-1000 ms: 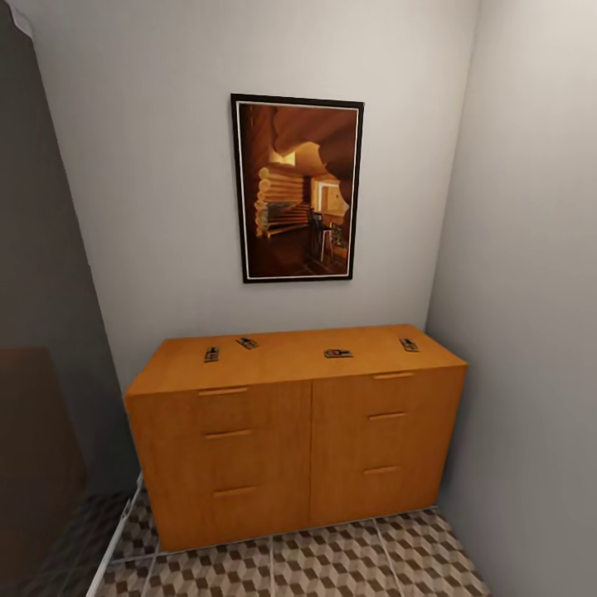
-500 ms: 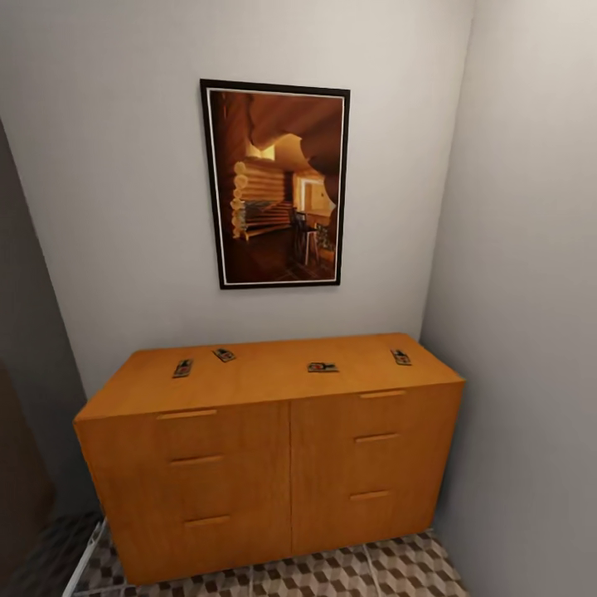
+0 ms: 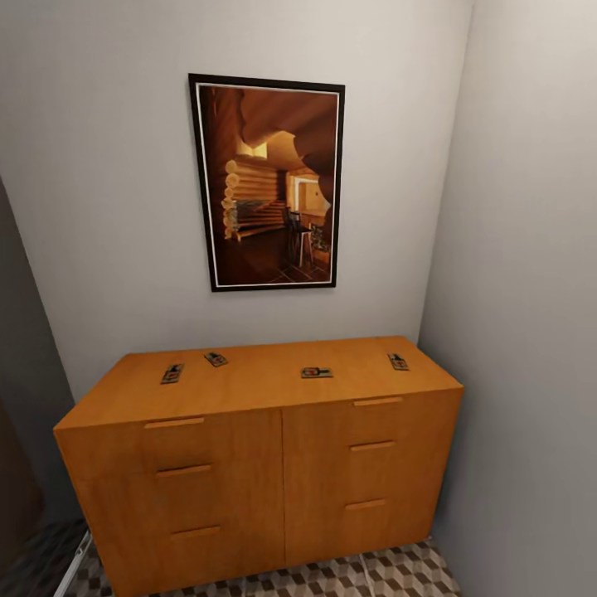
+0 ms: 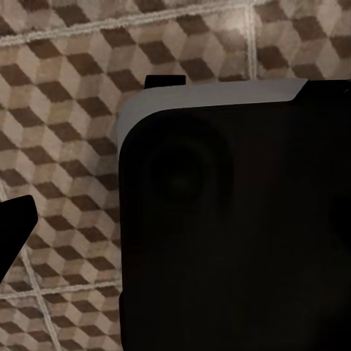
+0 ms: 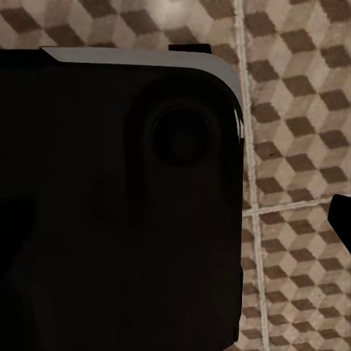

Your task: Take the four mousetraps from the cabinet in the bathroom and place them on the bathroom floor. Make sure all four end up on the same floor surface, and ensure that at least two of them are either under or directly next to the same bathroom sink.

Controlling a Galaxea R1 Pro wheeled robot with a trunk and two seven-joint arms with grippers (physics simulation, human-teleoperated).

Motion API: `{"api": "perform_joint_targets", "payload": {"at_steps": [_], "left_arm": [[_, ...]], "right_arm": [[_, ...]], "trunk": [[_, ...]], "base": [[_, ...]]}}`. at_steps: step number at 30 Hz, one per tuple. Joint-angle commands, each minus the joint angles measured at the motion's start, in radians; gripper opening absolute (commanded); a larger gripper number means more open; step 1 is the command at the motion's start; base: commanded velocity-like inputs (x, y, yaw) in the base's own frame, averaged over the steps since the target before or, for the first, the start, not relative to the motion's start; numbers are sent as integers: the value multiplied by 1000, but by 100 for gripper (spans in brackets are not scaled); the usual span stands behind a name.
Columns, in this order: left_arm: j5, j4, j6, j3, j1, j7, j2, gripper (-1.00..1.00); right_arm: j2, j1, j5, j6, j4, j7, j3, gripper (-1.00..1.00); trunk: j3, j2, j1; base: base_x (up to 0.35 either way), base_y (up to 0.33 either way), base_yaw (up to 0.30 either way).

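The orange-brown cabinet [image 3: 249,394] stands against the back wall in the head view. Several mousetraps lie flat on its top: one at the left [image 3: 172,374], one just behind it [image 3: 215,359], one in the middle [image 3: 317,372] and one at the far right [image 3: 397,361]. The cube-patterned bathroom floor [image 3: 390,576] shows at the cabinet's foot. The left wrist view holds one dark fingertip [image 4: 14,230] over the tiles [image 4: 66,110]. The right wrist view has a dark fingertip [image 5: 342,219] at its edge. Neither view shows how the jaws stand. The bathroom sink is out of view.
A framed picture [image 3: 267,182] hangs above the cabinet. A grey wall [image 3: 531,332] closes the right side, close to the cabinet's end. My black, grey-edged base [image 4: 234,219] [image 5: 117,205] sits over the tiles in both wrist views.
The head camera has come closer and turned, so the cabinet looks larger and sits further left. The mousetraps have not moved on the cabinet top.
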Motion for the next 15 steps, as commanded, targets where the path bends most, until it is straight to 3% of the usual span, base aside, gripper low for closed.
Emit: {"api": "perform_joint_targets", "payload": {"at_steps": [1, 15], "left_arm": [[1, -1, 0, 0, 0, 0, 0, 100], [1, -1, -1, 0, 0, 0, 0, 100]], "right_arm": [[0, 0, -1, -3, 0, 0, -1, 100], [0, 0, -1, -3, 0, 0, -2, 100]], "trunk": [[-1, -1, 0], [-1, -1, 0]], "base": [[13, -9, 0], [5, -3, 11]]}}
